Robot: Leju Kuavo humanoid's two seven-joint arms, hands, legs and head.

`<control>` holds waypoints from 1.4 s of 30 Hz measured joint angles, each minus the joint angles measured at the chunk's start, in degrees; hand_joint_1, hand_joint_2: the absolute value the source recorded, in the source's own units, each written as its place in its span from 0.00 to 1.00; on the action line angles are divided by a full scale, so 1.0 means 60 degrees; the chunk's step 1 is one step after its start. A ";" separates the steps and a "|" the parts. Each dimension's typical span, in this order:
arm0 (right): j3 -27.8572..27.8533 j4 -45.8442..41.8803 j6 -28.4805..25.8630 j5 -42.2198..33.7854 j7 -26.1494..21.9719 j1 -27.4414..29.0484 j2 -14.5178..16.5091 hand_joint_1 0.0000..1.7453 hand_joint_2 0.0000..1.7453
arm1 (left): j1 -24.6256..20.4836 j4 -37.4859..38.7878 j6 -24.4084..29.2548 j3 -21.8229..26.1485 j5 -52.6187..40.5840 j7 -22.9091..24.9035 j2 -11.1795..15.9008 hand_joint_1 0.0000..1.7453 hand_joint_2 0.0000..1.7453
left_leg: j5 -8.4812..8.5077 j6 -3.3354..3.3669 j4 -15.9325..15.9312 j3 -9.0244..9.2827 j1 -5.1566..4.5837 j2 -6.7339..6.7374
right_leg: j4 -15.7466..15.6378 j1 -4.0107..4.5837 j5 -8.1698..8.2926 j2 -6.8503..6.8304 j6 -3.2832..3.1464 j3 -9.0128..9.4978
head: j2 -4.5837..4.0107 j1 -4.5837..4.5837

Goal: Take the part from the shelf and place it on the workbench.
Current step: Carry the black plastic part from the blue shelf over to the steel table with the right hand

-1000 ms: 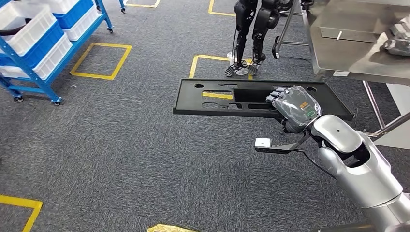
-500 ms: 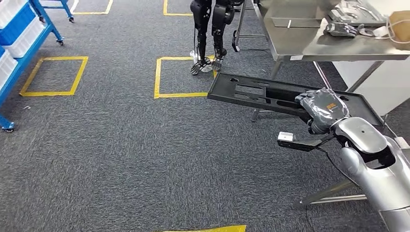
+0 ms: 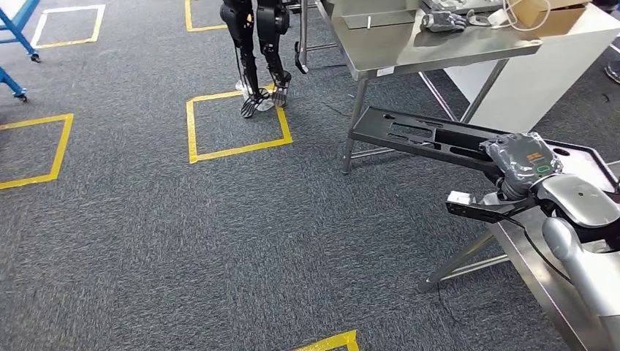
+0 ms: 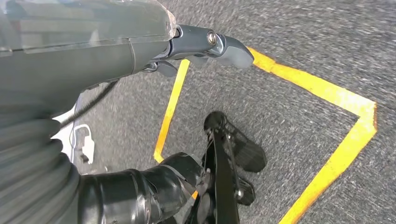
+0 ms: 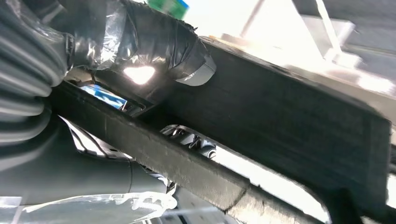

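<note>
The part (image 3: pixel 417 135) is a long flat black panel with cut-outs, held level above the carpet in the head view. My right hand (image 3: pixel 520 162) grips it near its right end, fingers wrapped over the top edge. Close up in the right wrist view, the taped thumb (image 5: pixel 154 42) presses on the panel's black edge (image 5: pixel 289 121). The steel workbench (image 3: pixel 409 51) stands just beyond the panel's far end. My left hand (image 4: pixel 121 60) hangs over the carpet with nothing in it, its thumb (image 4: pixel 224 46) apart from the dark fingers (image 4: pixel 140 196).
Another humanoid's black legs (image 3: pixel 259 44) stand on the carpet left of the workbench. A grey glove-like item (image 3: pixel 442 20) lies on the bench top. A white cabinet (image 3: pixel 526 73) stands behind it. A second steel table (image 3: pixel 541 270) is at the lower right. Yellow floor squares (image 3: pixel 234 124) mark the carpet.
The camera has swung to the right: the blue shelf has slid out at the left and the workbench is closer. The right hand still holds the panel.
</note>
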 joint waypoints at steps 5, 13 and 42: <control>-0.0317 0.0194 0.0017 0.0015 0.0075 0.0060 -0.0190 1.00 1.00 | 0.0017 -0.0078 -0.0065 0.0028 0.0006 0.0005 -0.0007 0.00 1.00 | 0.1325 0.0086 -0.2300 0.0890 0.0060 -0.0778 | 0.0203 -0.0036 -0.0078 0.0689 0.0162 -0.0096 | 0.0001 0.0003; -0.1051 0.0510 0.0300 0.0079 0.0262 0.0436 -0.0718 1.00 1.00 | 0.0011 -0.0196 -0.0144 0.0042 -0.0004 0.0012 -0.0055 0.00 1.00 | 0.1493 0.0444 -0.2712 0.1045 -0.0025 0.0007 | 0.1898 -0.0090 -0.0947 -0.0238 0.0519 -0.1009 | 0.0001 0.0020; -0.4927 0.1138 0.0989 0.1281 0.0478 0.2969 -0.1762 1.00 1.00 | -0.0025 -0.0566 -0.0278 0.0226 0.0021 0.0074 -0.0201 0.00 1.00 | 0.1616 0.0449 -0.2807 0.1064 -0.0042 -0.0103 | 0.0898 -0.0075 -0.0689 -0.0070 0.0449 -0.0268 | 0.0000 0.0036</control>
